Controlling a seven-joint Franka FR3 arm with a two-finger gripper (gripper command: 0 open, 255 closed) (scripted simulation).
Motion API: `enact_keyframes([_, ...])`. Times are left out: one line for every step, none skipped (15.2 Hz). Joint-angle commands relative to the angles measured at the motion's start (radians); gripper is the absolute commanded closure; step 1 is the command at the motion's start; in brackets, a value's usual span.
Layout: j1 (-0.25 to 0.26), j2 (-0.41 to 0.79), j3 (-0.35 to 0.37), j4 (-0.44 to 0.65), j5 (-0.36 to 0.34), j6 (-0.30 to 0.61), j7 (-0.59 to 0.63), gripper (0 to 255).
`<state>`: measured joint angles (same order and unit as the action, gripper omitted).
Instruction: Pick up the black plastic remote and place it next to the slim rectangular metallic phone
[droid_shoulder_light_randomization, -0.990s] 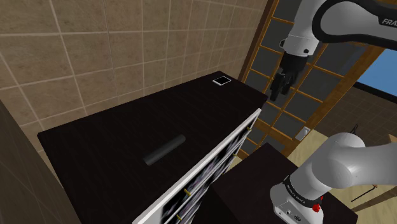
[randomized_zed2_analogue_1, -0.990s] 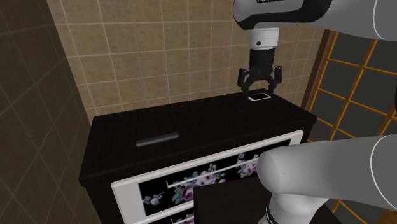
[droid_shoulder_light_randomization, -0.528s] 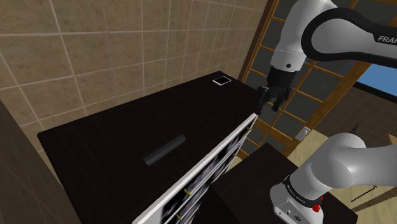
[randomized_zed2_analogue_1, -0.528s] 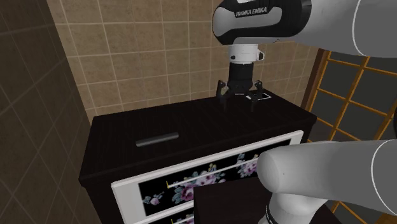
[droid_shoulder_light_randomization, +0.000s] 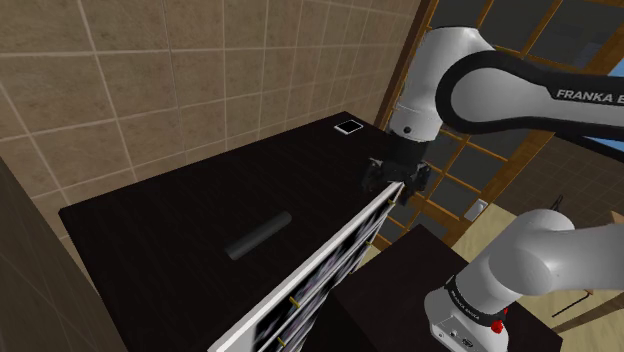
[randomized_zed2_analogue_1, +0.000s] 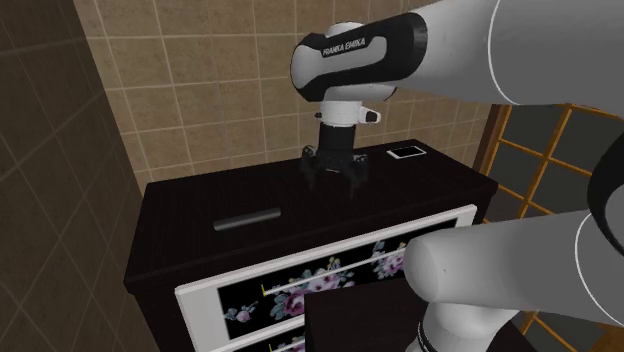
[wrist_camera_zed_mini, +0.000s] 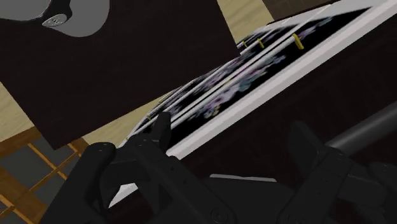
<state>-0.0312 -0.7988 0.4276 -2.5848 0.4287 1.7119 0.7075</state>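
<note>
Wrist view shows the pincer (wrist_camera_zed_mini: 232, 139) spread wide, empty, hovering over the dark cabinet top (wrist_camera_zed_mini: 375, 73).

Home interior: tan tiled wall (droid_shoulder_light_randomization: 150, 70), dark dresser (droid_shoulder_light_randomization: 150, 215), floral drawer fronts (randomized_zed2_analogue_1: 340, 275), wooden lattice screen (randomized_zed2_analogue_1: 535, 165).

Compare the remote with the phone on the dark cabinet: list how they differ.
Shape: the remote is a long narrow bar; the phone is a short flat rectangle.
Colour: the remote is dark all over; the phone has a pale rim around a dark face.
Place: the remote lies near the middle of the cabinet top; the phone sits at its far corner.
Both lie flat on that top, well apart.
</note>
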Motion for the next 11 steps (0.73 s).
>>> enact_keyframes([-0.011, 0.04, 0.06, 0.005, 0.052, 0.057, 0.096, 0])
enact_keyframes([-0.018, 0.064, 0.091, 0.011, 0.075, 0.085, 0.141, 0])
enact_keyframes([-0.026, 0.089, 0.121, 0.018, 0.095, 0.115, 0.186, 0])
enact_keyframes([-0.036, 0.116, 0.152, 0.027, 0.114, 0.145, 0.23, 0])
enact_keyframes([-0.047, 0.145, 0.183, 0.037, 0.13, 0.177, 0.275, 0])
enact_keyframes([-0.06, 0.175, 0.215, 0.049, 0.144, 0.209, 0.319, 0])
enact_keyframes([-0.075, 0.207, 0.247, 0.063, 0.156, 0.241, 0.364, 0])
enact_keyframes([-0.091, 0.241, 0.279, 0.077, 0.164, 0.274, 0.41, 0])
enact_keyframes([-0.109, 0.277, 0.313, 0.093, 0.169, 0.308, 0.456, 0])
enact_keyframes([-0.129, 0.314, 0.347, 0.11, 0.17, 0.343, 0.503, 0])
enact_keyframes([-0.151, 0.354, 0.382, 0.128, 0.167, 0.378, 0.551, 0])
